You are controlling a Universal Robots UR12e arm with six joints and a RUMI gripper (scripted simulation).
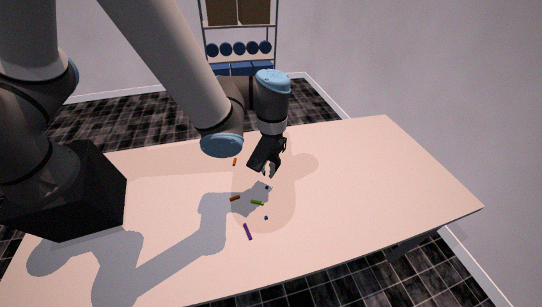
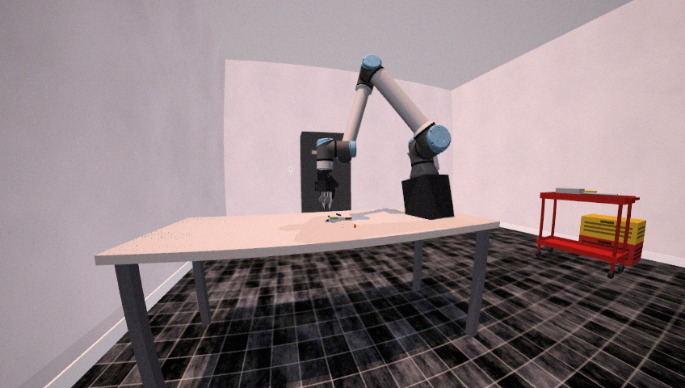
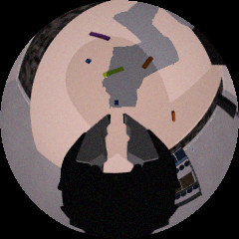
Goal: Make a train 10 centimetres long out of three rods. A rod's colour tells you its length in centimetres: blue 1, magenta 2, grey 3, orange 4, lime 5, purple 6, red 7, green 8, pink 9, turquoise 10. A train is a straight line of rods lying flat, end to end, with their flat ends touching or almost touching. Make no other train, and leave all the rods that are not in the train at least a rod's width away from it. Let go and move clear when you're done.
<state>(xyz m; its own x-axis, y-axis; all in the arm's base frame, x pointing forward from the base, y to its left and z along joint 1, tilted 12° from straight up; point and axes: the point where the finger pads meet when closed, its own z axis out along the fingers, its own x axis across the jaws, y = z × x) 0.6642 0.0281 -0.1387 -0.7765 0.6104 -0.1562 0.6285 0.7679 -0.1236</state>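
Note:
My gripper (image 1: 268,175) (image 2: 326,207) (image 3: 117,115) hangs above the table, its fingers a narrow gap apart with nothing between them. A blue rod (image 1: 266,187) (image 3: 117,103) lies just ahead of the fingertips in the wrist view, in the gripper's shadow. A lime rod (image 1: 257,202) (image 3: 115,72) lies beyond it. An orange rod (image 1: 234,197) (image 3: 147,63), dark in shade, lies apart from the lime rod. Another orange rod (image 1: 234,161) (image 3: 173,116) (image 2: 355,225) lies off by itself. A second blue rod (image 1: 265,217) (image 3: 88,61) and a purple rod (image 1: 247,231) (image 3: 100,36) lie separately. No rods touch.
The table (image 1: 361,182) (image 2: 230,235) carries the black robot base (image 1: 87,197) (image 2: 427,196) at one end. A shelf rack (image 1: 239,26) stands beyond the table, and a red cart (image 2: 586,196) stands off to the side. The arm's shadow falls across several rods.

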